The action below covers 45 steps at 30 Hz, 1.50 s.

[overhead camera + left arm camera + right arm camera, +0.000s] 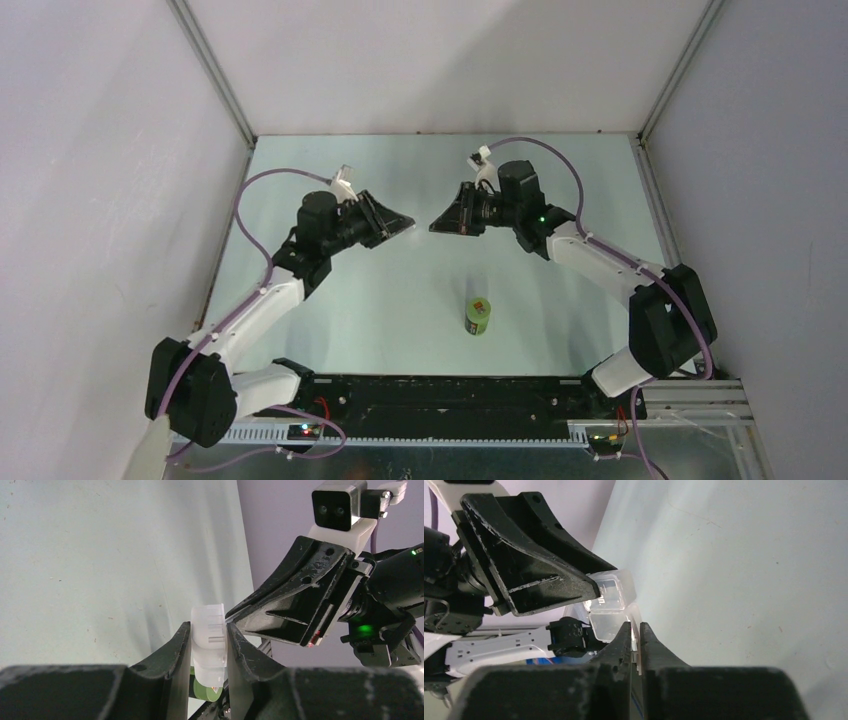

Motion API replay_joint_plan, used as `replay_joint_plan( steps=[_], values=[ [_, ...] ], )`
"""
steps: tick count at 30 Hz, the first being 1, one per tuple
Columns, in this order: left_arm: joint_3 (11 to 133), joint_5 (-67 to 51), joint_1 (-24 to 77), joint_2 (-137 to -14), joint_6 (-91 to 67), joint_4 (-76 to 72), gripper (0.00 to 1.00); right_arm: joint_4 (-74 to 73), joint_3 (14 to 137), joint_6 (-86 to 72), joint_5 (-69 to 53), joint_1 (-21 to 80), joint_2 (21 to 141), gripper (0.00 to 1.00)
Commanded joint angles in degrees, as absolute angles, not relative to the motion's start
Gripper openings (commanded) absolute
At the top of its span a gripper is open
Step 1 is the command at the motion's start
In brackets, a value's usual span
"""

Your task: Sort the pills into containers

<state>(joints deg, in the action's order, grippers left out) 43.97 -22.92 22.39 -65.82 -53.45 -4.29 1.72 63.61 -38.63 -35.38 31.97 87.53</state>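
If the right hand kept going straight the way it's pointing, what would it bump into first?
The clear container: the right hand is pinching its thin edge. Right behind it is the left hand, gripping the same container from the other side. It would probably be hit next, though the depth is hard to judge.

A small clear plastic container (608, 596) of 2 joined square compartments is held in the air above the table (400, 300), between the 2 arms. It is turned on its side, so in the right wrist view 1 compartment sits above the other, with their rounded corners and ribbed walls catching the light. The left gripper (395, 225) clamps its body between both fingers. The right gripper (636, 630) pinches a thin clear edge by the lower compartment. The plastic looks milky and translucent. The pills are too small to make out inside it.
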Motion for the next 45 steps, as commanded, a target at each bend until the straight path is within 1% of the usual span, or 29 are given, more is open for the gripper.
replay_joint_plan(
  steps=[1, 2, 3, 4, 6, 11, 13, 18, 23, 29, 32, 34, 35, 36, 37, 38, 39, 41, 43, 45],
  values=[
    [43.2, -23.3, 22.3, -63.7, -51.6, -6.6, 0.29, 1.1, 63.8, -37.3, -32.0, 32.0, 86.9, 0.01],
    [43.0, -22.2, 22.3, -63.3, -51.5, -6.5, 0.56, 0.5, 63.8, -36.8, -31.6, 32.0, 86.7, 0.0],
    [42.8, -20.8, 22.4, -62.8, -51.0, -5.8, 0.68, -0.5, 63.8, -36.5, -30.5, 31.9, 86.1, 0.0],
    [42.7, -19.9, 22.3, -62.6, -50.6, -5.3, 0.86, -2.5, 63.8, -35.8, -29.7, 31.8, 85.8, 0.0],
    [42.8, -17.0, 22.4, -61.9, -49.3, -3.5, 0.98, -6.2, 63.8, -34.1, -27.2, 31.4, 84.7, 0.0],
    [43.3, -13.5, 22.3, -60.6, -47.4, -0.7, 0.99, -18.5, 63.7, -29.7, -17.2, 29.9, 84.6, 0.0],
    [43.7, -13.3, 22.2, -60.6, -46.6, -0.4, 0.99, -19.9, 62.8, -28.1, -14.8, 28.9, 85.1, 0.0],
    [45.0, -14.0, 22.3, -61.1, -44.8, 3.2, 0.99, -18.8, 59.0, -26.9, -13.7, 26.2, 87.2, 0.0],
    [43.6, -14.2, 22.2, -59.5, -43.6, 3.2, 0.99, -18.5, 57.2, -26.5, -11.9, 24.9, 90.7, 0.0],
    [41.7, -14.3, 22.2, -58.3, -43.6, 2.7, 0.99, -14.4, 56.9, -26.5, -14.1, 24.5, 95.8, 0.01],
    [41.6, -14.5, 22.3, -58.3, -43.4, 2.9, 0.99, -12.2, 56.9, -26.5, -13.5, 24.2, 97.1, 0.05],
    [41.7, -14.5, 22.3, -58.4, -43.3, 3.2, 1.0, -11.9, 57.0, -26.2, -13.0, 23.8, 97.3, 0.14],
    [41.9, -14.3, 22.2, -58.3, -43.0, 3.4, 0.99, -12.6, 57.2, -26.0, -12.7, 23.7, 97.2, 0.29],
    [41.9, -13.9, 22.2, -58.2, -42.8, 3.6, 0.99, -13.1, 57.3, -25.5, -11.9, 23.7, 96.5, 0.38],
    [42.2, -13.7, 22.2, -58.0, -42.4, 3.9, 0.99, -14.3, 57.5, -25.3, -11.4, 23.7, 95.9, 0.55],
    [42.2, -13.3, 22.2, -57.8, -42.1, 4.1, 0.99, -14.8, 57.6, -24.8, -10.5, 23.8, 94.5, 0.6],
    [42.4, -13.0, 22.3, -57.5, -41.4, 4.5, 0.99, -16.1, 57.7, -24.7, -10.1, 23.7, 93.6, 0.69],
    [42.9, -12.3, 22.2, -57.1, -40.2, 5.2, 1.0, -19.1, 58.4, -24.3, -8.5, 23.7, 90.0, 0.77],
    [43.5, -11.6, 22.2, -56.7, -38.7, 6.1, 1.0, -22.8, 59.5, -24.4, -6.6, 23.8, 87.2, 0.82],
    [44.1, -10.7, 22.2, -56.3, -37.2, 7.0, 0.99, -26.6, 60.9, -24.7, -4.8, 24.2, 84.7, 0.84]
  ],
)
